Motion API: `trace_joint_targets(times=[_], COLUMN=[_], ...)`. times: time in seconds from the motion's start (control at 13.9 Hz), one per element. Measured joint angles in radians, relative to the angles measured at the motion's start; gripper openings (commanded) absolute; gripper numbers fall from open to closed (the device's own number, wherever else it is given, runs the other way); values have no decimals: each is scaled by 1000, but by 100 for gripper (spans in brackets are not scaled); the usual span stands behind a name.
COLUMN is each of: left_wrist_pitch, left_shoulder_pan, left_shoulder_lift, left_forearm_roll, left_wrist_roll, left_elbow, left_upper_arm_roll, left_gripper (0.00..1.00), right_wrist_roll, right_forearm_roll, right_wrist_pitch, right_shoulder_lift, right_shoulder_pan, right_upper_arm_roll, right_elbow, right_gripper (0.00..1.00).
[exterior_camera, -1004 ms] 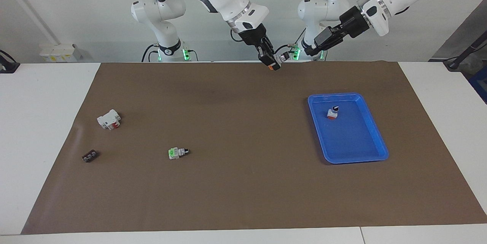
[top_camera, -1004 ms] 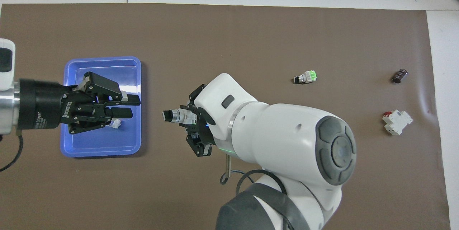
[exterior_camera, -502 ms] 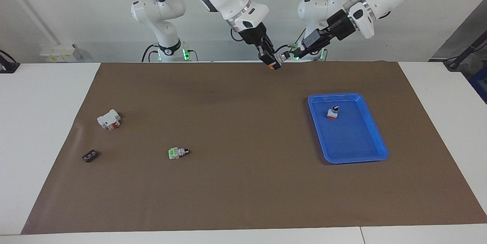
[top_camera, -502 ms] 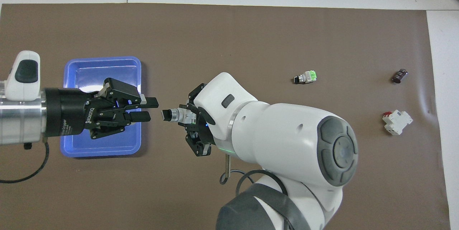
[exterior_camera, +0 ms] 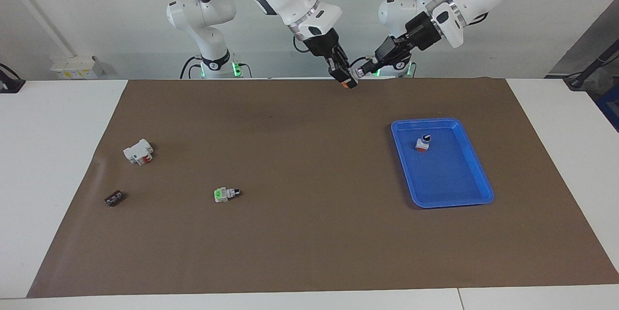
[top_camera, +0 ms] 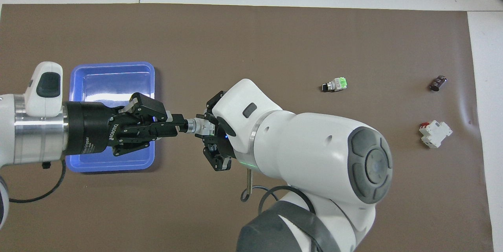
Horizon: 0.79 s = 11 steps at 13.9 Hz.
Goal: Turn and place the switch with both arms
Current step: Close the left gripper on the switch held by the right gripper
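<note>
My right gripper [exterior_camera: 344,78] is shut on the switch [exterior_camera: 349,81] and holds it in the air over the middle of the mat. The switch's orange base points down and its black knob points toward the left arm. In the overhead view the switch [top_camera: 198,126] sticks out of the right gripper [top_camera: 210,131] sideways. My left gripper [exterior_camera: 363,68] comes in slanting down from the left arm's end and is at the knob, which it hides in the overhead view [top_camera: 178,125].
A blue tray [exterior_camera: 449,205] lies toward the left arm's end, holding a similar switch with a redder base [exterior_camera: 423,144]. A green-based switch [exterior_camera: 225,194], a white block with red [exterior_camera: 139,151] and a small dark part [exterior_camera: 114,198] lie toward the right arm's end.
My left gripper has moved from over the tray toward the right gripper and has reached the switch's knob. The right gripper and the switch have stayed in place.
</note>
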Motion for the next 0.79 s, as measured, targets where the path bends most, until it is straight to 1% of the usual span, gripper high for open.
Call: trace_joint_targets(times=[0.43,0.5,0.57,0.79], left_wrist_pitch=[3,6,12,23], left_shoulder_pan=[0,0,0,0], left_shoulder_lift=[0,0,0,-1], left_forearm_roll=[0,0,0,-1], left_wrist_roll=[-1,-1,-1,-2], left_elbow=[0,-1,-1,-3], left_upper_arm_roll=[-5,-7,-10,-16], left_gripper=[25,24,19,18], right_wrist_roll=[0,0,0,0], right_forearm_roll=[0,0,0,0], right_wrist_pitch=[0,0,0,0], right_shoulder_lift=[0,0,0,2], right_shoulder_pan=[0,0,0,0], right_upper_arm_roll=[0,0,0,0], right_elbow=[0,0,0,1], right_gripper=[0,0,0,0])
